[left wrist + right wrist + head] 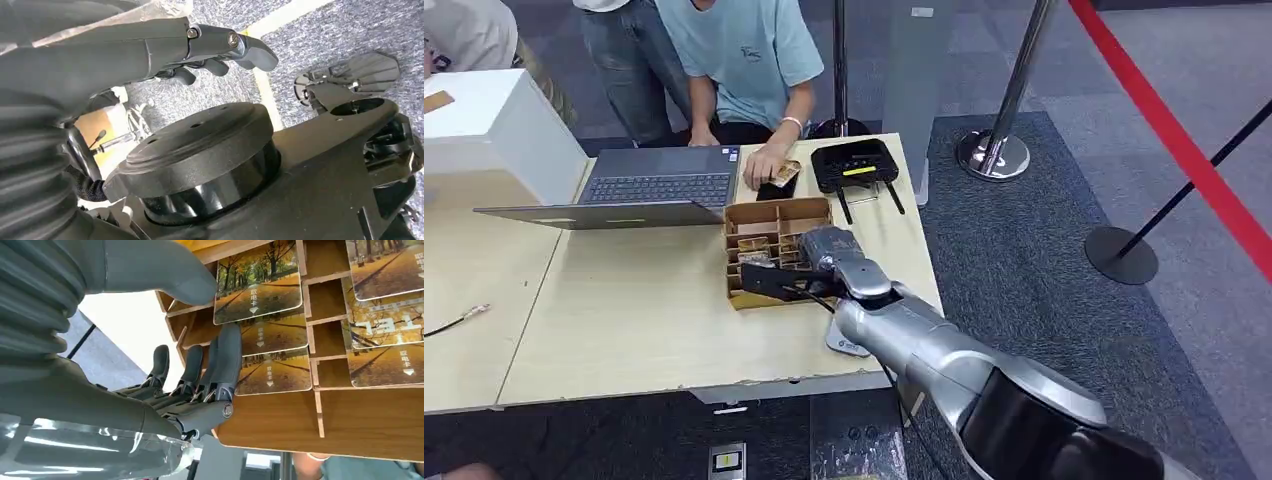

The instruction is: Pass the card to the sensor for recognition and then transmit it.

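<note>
A: What takes up the most room?

B: The pale wooden table [644, 320], with an open laptop [639, 195] at its far side and a white box [494, 125] at the far left corner. A person in a light blue shirt [744, 50] sits behind it, one hand [764, 165] resting on the tabletop near a black card reader [854, 165] with two short antennas.

A: And the robot?

B: Its silver right arm [924, 350] reaches from the lower right across the table edge to a brown slotted card box [774, 215] just right of the laptop.

A: What is the right hand doing?

B: The right hand [809, 265] lies over the near part of the box. From the wrist, its dark fingers [225, 360] stretch along the wooden dividers and the thumb [165, 277] sits above them. One fingertip touches the edge of a card [260, 282]; I cannot tell whether it grips that card.

A: Where are the cards?

B: Standing in the slots of the box, each printed with an autumn tree avenue. Another card [786, 173] lies under the person's hand beside the reader.

A: The left hand?

B: The left hand [220, 50] hangs over grey carpet, fingers open and holding nothing.
</note>
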### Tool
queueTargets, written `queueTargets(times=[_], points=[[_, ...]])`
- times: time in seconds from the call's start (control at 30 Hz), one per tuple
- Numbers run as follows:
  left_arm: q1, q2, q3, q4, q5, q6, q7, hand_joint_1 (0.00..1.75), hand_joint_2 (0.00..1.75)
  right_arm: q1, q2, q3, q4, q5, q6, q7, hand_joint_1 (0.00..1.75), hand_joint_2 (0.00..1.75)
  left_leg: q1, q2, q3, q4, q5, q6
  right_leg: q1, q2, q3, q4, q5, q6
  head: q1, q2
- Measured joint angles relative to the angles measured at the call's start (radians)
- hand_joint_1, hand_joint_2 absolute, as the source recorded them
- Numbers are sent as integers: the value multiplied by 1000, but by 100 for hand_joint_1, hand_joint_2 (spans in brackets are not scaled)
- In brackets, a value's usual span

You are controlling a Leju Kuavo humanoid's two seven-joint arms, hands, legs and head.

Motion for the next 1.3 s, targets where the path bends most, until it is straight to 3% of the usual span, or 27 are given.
queueTargets(times=[0.2, 0.37, 0.5, 0.63, 1.0, 1.3], points=[[0, 0, 0, 0, 0, 2, -1, 0, 175, 2, 7, 0, 5, -2, 0, -3, 96, 175, 0, 0, 0, 0, 0, 0, 0, 0, 0, 0, 0, 0, 0, 0], [0, 0, 0, 0, 0, 0, 6, 0, 175, 8, 10, 1, 7, -7, 0, -3, 112, 175, 0, 0, 0, 0, 0, 0, 0, 0, 0, 0, 0, 0, 0, 0], [0, 0, 0, 0, -1, 0, 9, 0, 175, 11, 13, 1, 13, -10, 0, -5, 103, 175, 0, 0, 0, 0, 0, 0, 0, 0, 0, 0, 0, 0, 0, 0], [0, 0, 0, 0, -1, 0, 9, 0, 175, 13, 14, 1, 15, -11, 0, -8, 106, 175, 0, 0, 0, 0, 0, 0, 0, 0, 0, 0, 0, 0, 0, 0], [0, 0, 0, 0, -1, 5, 5, 0, 175, 26, 19, 1, 24, -14, -1, -13, 93, 175, 0, 0, 0, 0, 0, 0, 0, 0, 0, 0, 0, 0, 0, 0], [0, 0, 0, 0, -1, 0, 18, 0, 175, 21, 24, 0, 23, -17, -9, -16, 91, 175, 0, 0, 0, 0, 0, 0, 0, 0, 0, 0, 0, 0, 0, 0]])
